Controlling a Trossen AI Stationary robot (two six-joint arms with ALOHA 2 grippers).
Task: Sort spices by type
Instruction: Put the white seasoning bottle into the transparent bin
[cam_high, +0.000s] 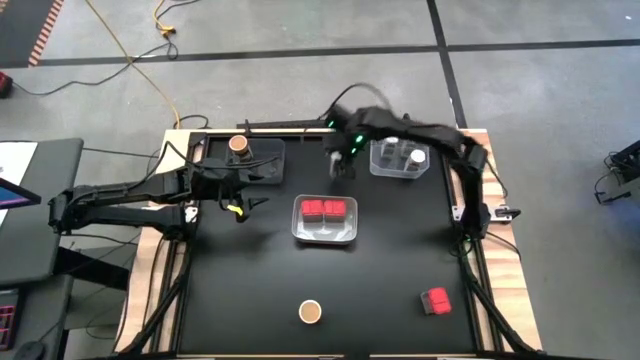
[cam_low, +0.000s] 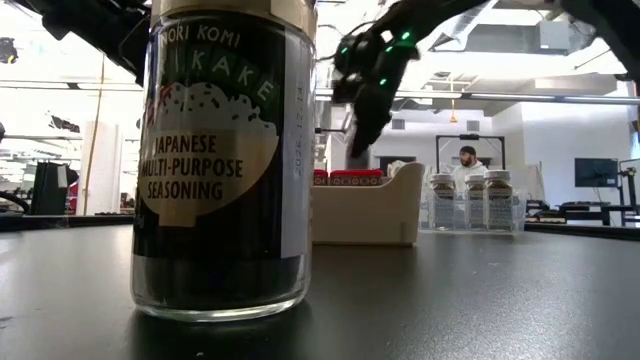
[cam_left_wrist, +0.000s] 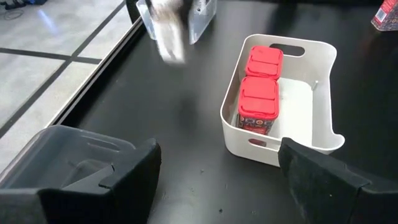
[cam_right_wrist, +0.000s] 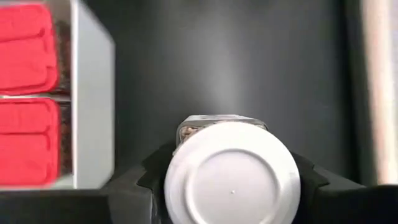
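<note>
White-lidded jar (cam_right_wrist: 231, 171) is in your right tool (cam_high: 341, 160), clamped between the two fingers with its round lid facing the wrist camera. So its long axis runs along the tool's line of sight, and from the overhead view that looks to be upright, lid up, base toward the desk (cam_high: 250, 270).

You've got it hanging in the air just beside the clear tray (cam_high: 400, 160) at the far right, where other white-lidded jars (cam_high: 415, 156) already stand; the low camera shows three of them (cam_low: 470, 200) in a row. To my eye you're mid-carry on the white group. The next move asks you to bring the jar over a free spot in that tray, keep it vertical, and lower it without knocking its neighbours.

Moving outward: two red blocky containers (cam_high: 326, 209) lie side by side in the white tray (cam_high: 325, 238) at centre, lids up. A third red one (cam_high: 435, 301) sits alone near the front right, and a brown-topped jar (cam_high: 310, 312) stands upright at the front middle. Another brown-topped jar (cam_high: 238, 146) stands in the dark tray (cam_high: 270, 150) at the far left.

Your left tool (cam_high: 238, 205) hovers beside that tray, fingers spread wide and empty.
</note>
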